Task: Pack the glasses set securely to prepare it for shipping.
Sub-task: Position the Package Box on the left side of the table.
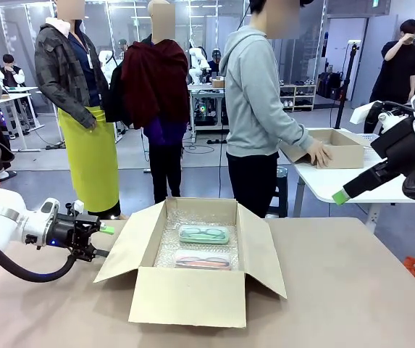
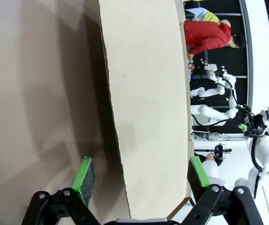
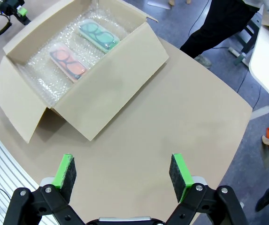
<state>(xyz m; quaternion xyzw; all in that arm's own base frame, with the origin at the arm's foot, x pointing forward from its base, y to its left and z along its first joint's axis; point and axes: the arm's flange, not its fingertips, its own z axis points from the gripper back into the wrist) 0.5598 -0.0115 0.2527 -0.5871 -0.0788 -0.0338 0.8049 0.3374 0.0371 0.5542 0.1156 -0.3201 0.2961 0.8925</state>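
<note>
2 grippers [image 2: 136,180] [image 3: 123,174] wide open, empty

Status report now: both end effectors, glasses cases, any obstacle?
Left end effector open, straddling box's left flap. Right end effector open, high above table. Both glasses cases in open box on bubble wrap. No obstacle.

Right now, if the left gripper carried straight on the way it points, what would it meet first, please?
Most likely the box's left flap. The left gripper stands open with that cardboard flap running edge-on between its fingers, so the flap would slide deeper into the jaws. In the front view it sits just beside the flap; exact depth is unclear.
</note>
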